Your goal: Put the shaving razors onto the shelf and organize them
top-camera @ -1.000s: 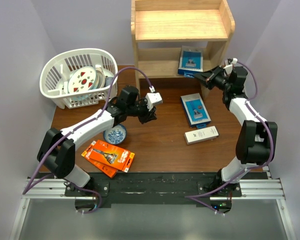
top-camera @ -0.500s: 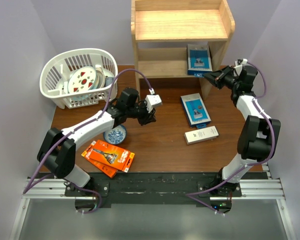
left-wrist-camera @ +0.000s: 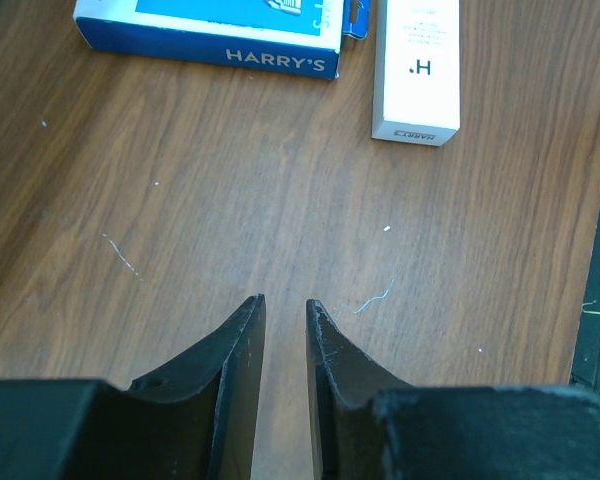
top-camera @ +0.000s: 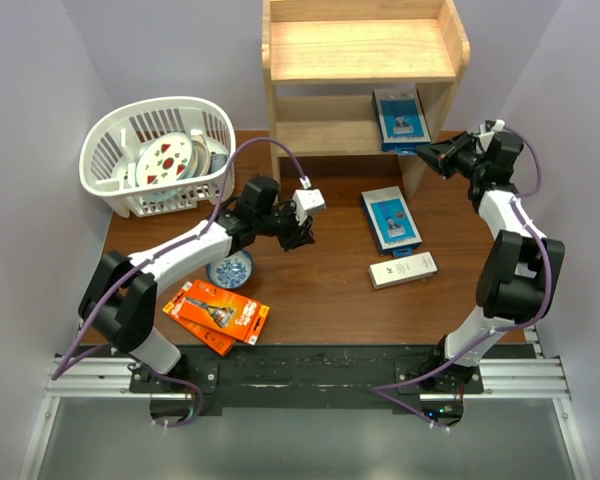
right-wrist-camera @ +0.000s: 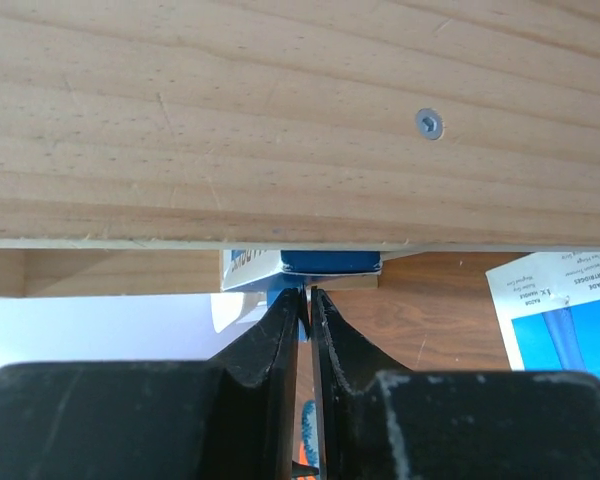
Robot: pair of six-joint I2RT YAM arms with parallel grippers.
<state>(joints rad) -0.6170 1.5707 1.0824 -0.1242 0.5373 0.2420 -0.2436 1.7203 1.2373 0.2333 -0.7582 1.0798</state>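
- A blue razor pack (top-camera: 398, 118) sits on the shelf's (top-camera: 360, 62) lower tier, its print unreadable from above.
- The right end effector (top-camera: 425, 152) pinches its thin blue edge, which shows in the right wrist view; a shelf board hides the rest.
- The left end effector (top-camera: 302, 236) hovers over the tabletop (top-camera: 320, 290), fingers nearly together, empty.
- Its camera reads "HARRY'S" on a cut-off second blue pack (left-wrist-camera: 208, 28) and "H" on a white box (left-wrist-camera: 416, 68).
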